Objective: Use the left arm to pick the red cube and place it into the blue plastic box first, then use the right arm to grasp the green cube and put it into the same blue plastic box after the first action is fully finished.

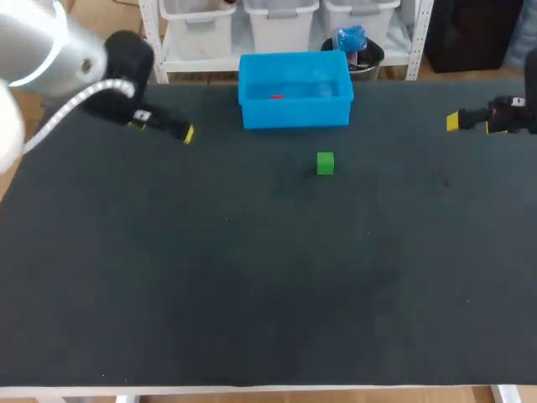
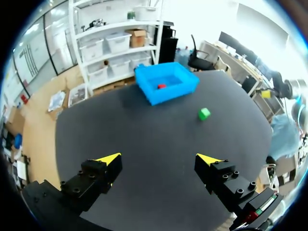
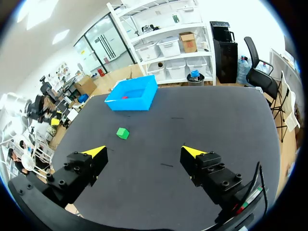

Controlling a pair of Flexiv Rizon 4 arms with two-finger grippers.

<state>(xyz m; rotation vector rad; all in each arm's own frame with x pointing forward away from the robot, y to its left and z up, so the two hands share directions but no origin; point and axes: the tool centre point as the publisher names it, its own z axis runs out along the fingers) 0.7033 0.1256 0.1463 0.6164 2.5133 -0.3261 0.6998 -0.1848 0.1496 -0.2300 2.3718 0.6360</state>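
The blue plastic box stands at the back middle of the table, and the red cube lies inside it. A green cube rests on the table just in front of the box, slightly right. My left gripper hovers left of the box. In its wrist view the left gripper is open and empty, with the box, red cube and green cube far ahead. My right gripper sits at the far right; it is open and empty, the green cube ahead of it.
The dark table top spreads wide in front of the green cube, ending at a pale front edge. The box sits close to the table's back edge. From the right wrist, the box holds the red cube.
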